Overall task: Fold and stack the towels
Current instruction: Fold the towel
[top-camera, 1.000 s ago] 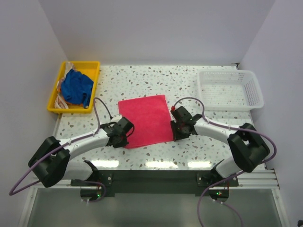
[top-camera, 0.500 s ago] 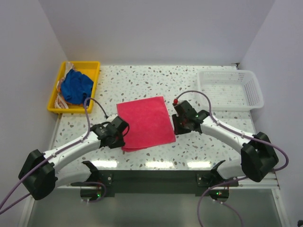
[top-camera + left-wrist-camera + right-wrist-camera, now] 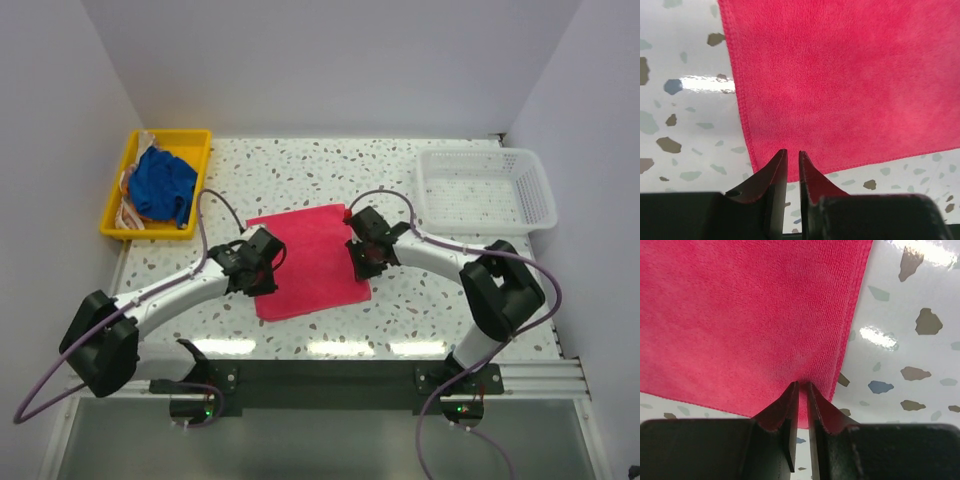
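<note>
Two arms have shifted since half a second ago, while everything on the speckled counter [image 3: 300, 170] has kept its place. My left arm [image 3: 160, 295] has come up and inward, so its wrist now sits over the left edge of the pink towel [image 3: 310, 265]. My right arm [image 3: 440, 255] has tucked its elbow in and slid its wrist left onto the towel's right edge. That towel lies flat at the middle of the counter, about where it was. The white basket [image 3: 487, 190] at far right and the yellow tray [image 3: 195, 150] at far left are unmoved, with the blue towel [image 3: 162, 185] bunched in the tray. The right fingers [image 3: 790, 402] are nearly together, and the pink cloth gathers into their tips beside its layered edge. The left fingers [image 3: 780, 165] show only a thin slit, tips over the towel's near hem; I cannot tell whether they pinch cloth.
</note>
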